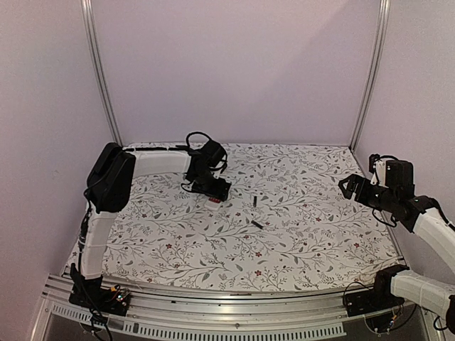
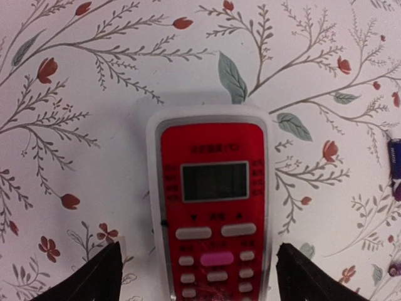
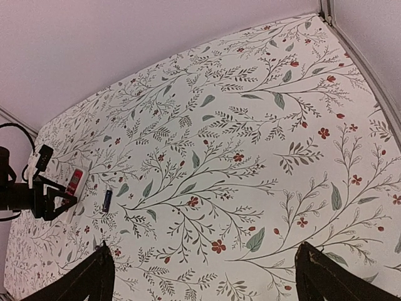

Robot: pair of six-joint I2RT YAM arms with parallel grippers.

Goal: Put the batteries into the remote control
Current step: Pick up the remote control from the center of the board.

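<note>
The remote control (image 2: 213,207) lies flat on the floral tablecloth with its red button panel facing up, and shows small in the top view (image 1: 213,202) and the right wrist view (image 3: 75,180). My left gripper (image 2: 197,254) hovers right over it, open, one finger on each side of the remote and neither touching it; the top view shows this gripper (image 1: 213,190) at the table's back left. Two batteries lie loose to the remote's right, one (image 1: 254,202) farther back and one (image 1: 257,224) nearer. My right gripper (image 1: 350,186) hangs open at the far right, empty (image 3: 203,251).
A dark battery (image 2: 393,160) shows at the right edge of the left wrist view, and one (image 3: 108,200) lies beside the left gripper in the right wrist view. Pale walls and two metal posts (image 1: 99,71) close the back of the table.
</note>
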